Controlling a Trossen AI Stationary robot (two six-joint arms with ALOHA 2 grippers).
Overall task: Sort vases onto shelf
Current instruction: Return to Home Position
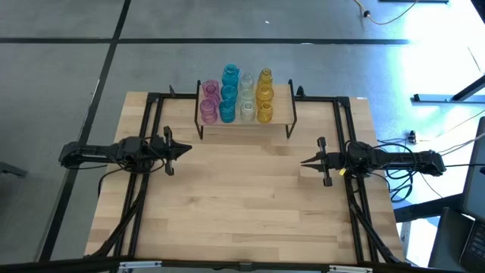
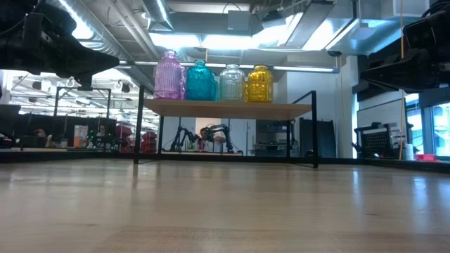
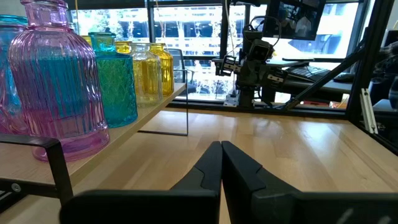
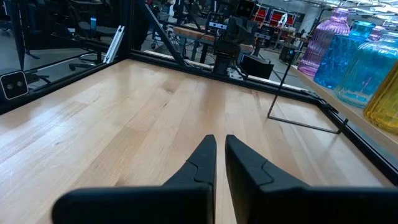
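Observation:
Several glass vases stand upright by their bases on the shelf [image 1: 282,115] at the table's far middle, in rows by colour: pink vases [image 1: 209,100], teal-blue vases [image 1: 229,92], clear vases [image 1: 247,97], amber-yellow vases [image 1: 264,95]. The low view shows a pink vase [image 2: 169,76], a teal vase [image 2: 201,81], a clear vase [image 2: 231,83] and a yellow vase [image 2: 259,83] in front. My left gripper [image 1: 187,149] hovers shut at the table's left, pointing level toward the right. My right gripper [image 1: 305,161] hovers shut at the right, pointing level toward the left. Neither holds anything.
A black metal frame [image 1: 155,97] runs around the table's edges. The wooden tabletop [image 1: 242,205] lies between and in front of the arms. The shelf's thin black legs [image 1: 289,129] stand on the table. Cables [image 1: 402,178] hang at the right arm's base.

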